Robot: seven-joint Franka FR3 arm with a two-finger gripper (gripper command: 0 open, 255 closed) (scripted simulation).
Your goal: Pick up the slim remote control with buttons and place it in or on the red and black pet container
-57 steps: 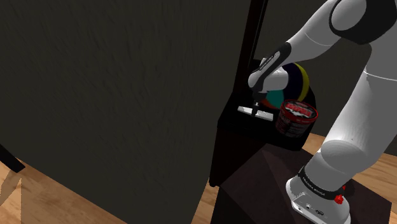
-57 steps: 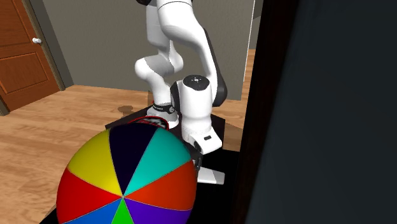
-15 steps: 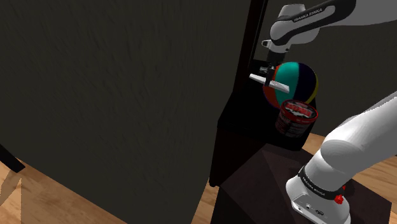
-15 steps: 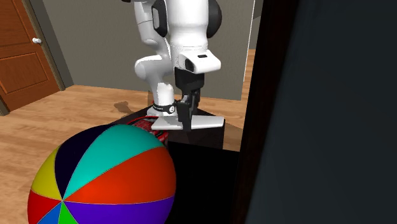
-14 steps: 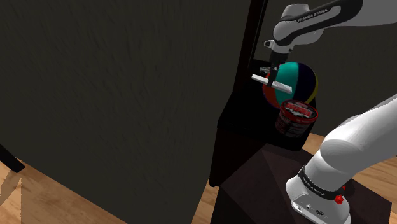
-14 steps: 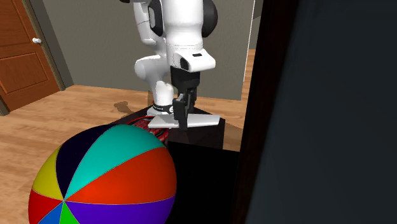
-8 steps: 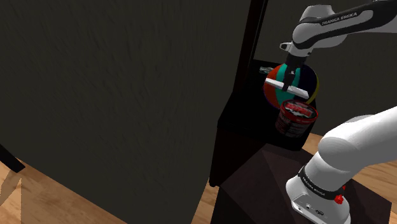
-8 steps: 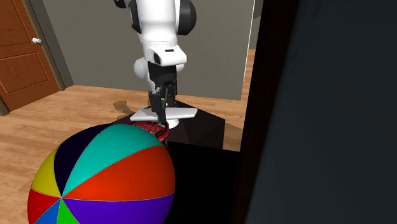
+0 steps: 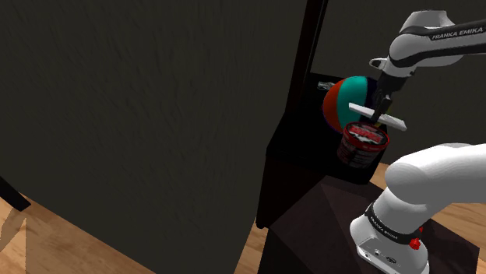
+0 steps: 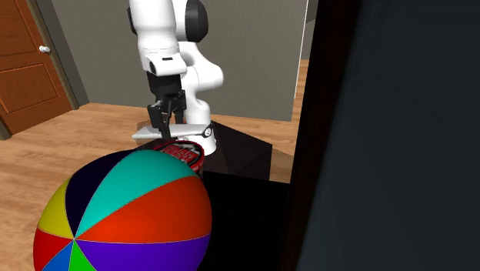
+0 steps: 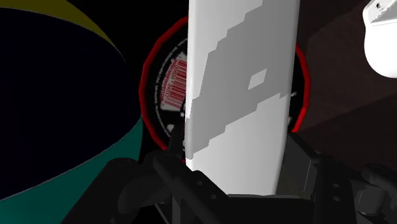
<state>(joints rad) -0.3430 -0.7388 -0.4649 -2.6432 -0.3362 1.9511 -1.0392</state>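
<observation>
Black end effector (image 10: 169,123) clamped on the slim flat white-and-grey remote (image 11: 242,89), holding it roughly level, directly over the round red-rimmed black container (image 9: 360,148). The container stands just beside a multicoloured ball (image 10: 123,215).

Shoulder camera sits behind my stand (image 9: 311,230), looking past a dark panel (image 9: 140,117). Second camera faces me over the ball (image 10: 123,212). Wrist camera looks down, close. All three share the container (image 9: 362,145).

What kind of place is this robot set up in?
Likely a room in a house: a wooden plank floor, a panelled brown door with a knob, grey walls, and a colourful beach ball lying about.
</observation>
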